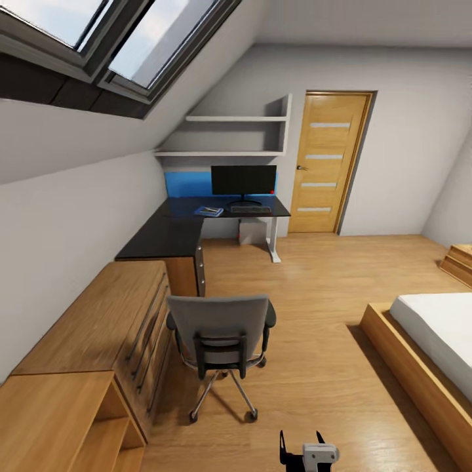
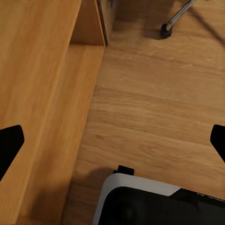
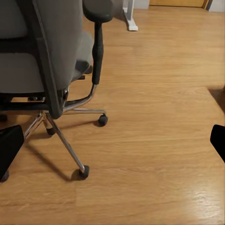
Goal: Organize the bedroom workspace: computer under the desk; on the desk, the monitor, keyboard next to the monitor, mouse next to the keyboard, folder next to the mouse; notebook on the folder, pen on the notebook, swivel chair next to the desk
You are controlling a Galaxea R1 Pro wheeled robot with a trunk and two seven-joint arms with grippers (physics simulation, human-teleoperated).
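Wood-floored bedroom, swivel chair ahead of right gripper, both grippers' jaws spread, left gripper empty

1. Skylights were set in the sloped ceiling above my left.
2. A wooden door stood shut in the far wall.
3. Low light-wood cabinets lined the left wall.
4. A bed lay to my right on the wood floor.

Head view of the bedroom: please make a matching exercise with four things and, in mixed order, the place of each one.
Things:
1. monitor
2. swivel chair
3. door
4. bed

Places:
A. right edge of the view
B. on the desk
C. on the floor beside the low wood cabinet
D. far wall, right of the desk

Pairs: 1-B, 2-C, 3-D, 4-A
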